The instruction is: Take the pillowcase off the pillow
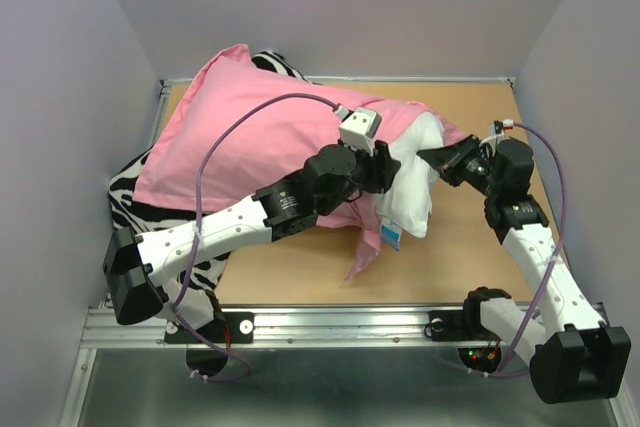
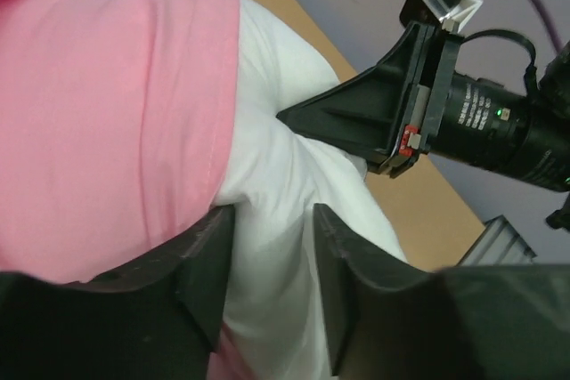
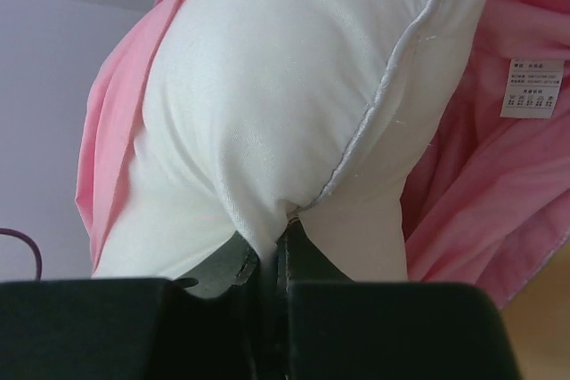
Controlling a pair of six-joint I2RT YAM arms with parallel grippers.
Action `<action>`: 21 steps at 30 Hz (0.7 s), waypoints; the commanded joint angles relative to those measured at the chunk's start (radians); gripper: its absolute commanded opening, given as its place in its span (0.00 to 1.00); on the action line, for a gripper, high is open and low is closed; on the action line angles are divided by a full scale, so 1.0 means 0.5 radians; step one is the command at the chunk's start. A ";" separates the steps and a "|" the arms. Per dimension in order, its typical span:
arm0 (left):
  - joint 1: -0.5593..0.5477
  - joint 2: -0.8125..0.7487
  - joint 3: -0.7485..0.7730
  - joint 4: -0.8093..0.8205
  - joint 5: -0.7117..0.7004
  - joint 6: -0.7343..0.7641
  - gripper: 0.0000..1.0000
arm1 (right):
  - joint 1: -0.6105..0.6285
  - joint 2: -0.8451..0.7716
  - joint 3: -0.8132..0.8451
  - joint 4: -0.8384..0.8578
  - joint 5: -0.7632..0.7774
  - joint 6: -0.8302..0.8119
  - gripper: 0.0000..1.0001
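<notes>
Fingers of right gripper pinch the pillow; left gripper parted, seemingly astride it.

1. Top external view: high above the near edge of the table, facing down and forward from far off. The left gripper and right gripper meet mid-frame.
2. Left wrist view: just behind the left gripper, looking along its fingers, very near the pillow between them. The right gripper lies beyond its tips.
3. Right wrist view: behind the right gripper, pressed close to the pillow ahead, with the pillowcase right of its tips.
4. All three views share the bared pillow end.
</notes>
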 commanded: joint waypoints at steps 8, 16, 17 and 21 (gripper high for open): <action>0.085 -0.330 0.661 -0.527 -1.018 0.158 0.73 | 0.022 0.086 1.126 -0.335 0.103 -0.476 0.01; 0.558 -0.300 0.701 -0.646 -0.298 0.212 0.82 | 0.022 0.344 1.618 -0.437 -0.108 -0.482 0.01; 0.562 -0.293 0.707 -0.641 -0.252 0.219 0.82 | 0.022 0.359 1.637 -0.452 -0.114 -0.488 0.01; 0.598 -0.305 0.670 -0.484 -0.021 0.204 0.84 | 0.022 0.387 1.695 -0.474 -0.145 -0.501 0.00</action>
